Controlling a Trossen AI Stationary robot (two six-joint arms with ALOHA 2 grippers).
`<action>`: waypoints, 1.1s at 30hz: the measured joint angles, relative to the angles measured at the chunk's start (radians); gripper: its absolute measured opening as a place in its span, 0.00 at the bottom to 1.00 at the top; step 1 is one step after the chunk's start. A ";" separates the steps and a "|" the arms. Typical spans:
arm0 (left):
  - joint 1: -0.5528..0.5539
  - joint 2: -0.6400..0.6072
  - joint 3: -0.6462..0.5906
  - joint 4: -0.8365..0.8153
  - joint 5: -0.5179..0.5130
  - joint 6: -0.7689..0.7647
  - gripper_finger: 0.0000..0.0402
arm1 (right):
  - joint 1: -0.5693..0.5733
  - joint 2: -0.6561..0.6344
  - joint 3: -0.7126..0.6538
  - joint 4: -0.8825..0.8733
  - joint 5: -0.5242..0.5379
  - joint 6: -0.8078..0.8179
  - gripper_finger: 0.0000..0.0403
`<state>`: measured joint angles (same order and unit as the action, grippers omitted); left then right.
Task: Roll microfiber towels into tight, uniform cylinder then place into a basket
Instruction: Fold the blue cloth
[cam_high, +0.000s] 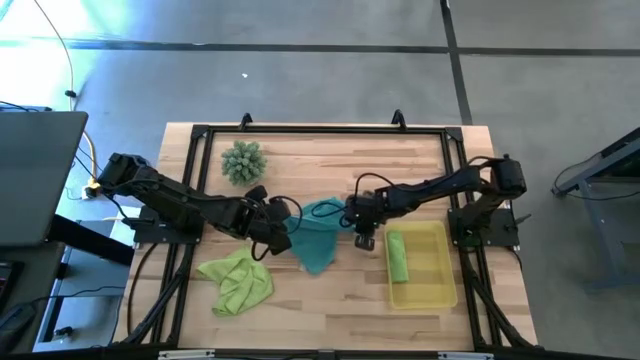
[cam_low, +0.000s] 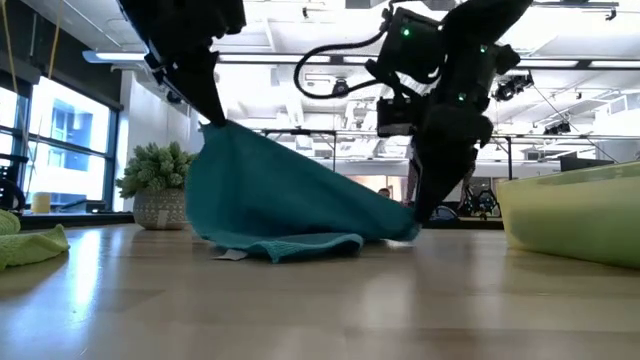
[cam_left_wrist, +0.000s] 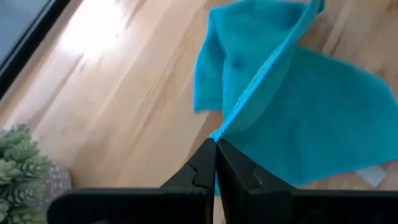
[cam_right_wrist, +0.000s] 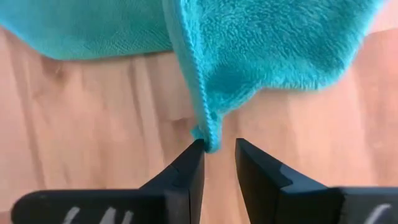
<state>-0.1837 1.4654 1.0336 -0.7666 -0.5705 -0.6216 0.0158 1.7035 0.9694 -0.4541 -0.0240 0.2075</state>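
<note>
our left claw (cam_left_wrist: 216, 163) is clamped shut on an edge of the soft teal blue microfiber towel (cam_high: 318, 236), holding that side lifted off the pale wooden desk (cam_high: 330, 300). our right claw (cam_right_wrist: 218, 163) stands with its fingers a little apart at the towel's opposite corner, low near the desk; the corner hangs just at the gap, and we cannot tell whether it is pinched or free. between the two claws the teal towel sags like a tent, its lower fold lying on the desk.

outward from there, one lime green towel rolled into a cylinder (cam_high: 398, 256) already lies inside the shallow translucent yellow plastic basket (cam_high: 437, 285), just beside the right claw. the other lime green towel (cam_high: 238, 281) lies crumpled and unrolled near the desk's front, on the left arm's side. a spiky round green plant ball (cam_high: 243, 161) sits well apart at the back.

we judge one of three towels done; the teal one is not yet rolled, and the crumpled green one is untouched.
</note>
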 joint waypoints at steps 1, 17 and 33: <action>0.000 0.000 0.001 0.001 -0.001 0.000 0.00 | 0.000 -0.002 0.000 0.006 0.012 0.000 0.21; -0.001 0.001 0.000 0.003 -0.018 -0.003 0.00 | -0.001 0.010 -0.002 0.130 0.130 0.063 0.13; -0.001 0.002 0.000 -0.003 -0.017 0.004 0.00 | 0.006 0.040 -0.003 0.077 0.121 0.153 0.32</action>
<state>-0.1844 1.4670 1.0340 -0.7694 -0.5877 -0.6179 0.0216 1.7434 0.9665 -0.3766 0.0975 0.3607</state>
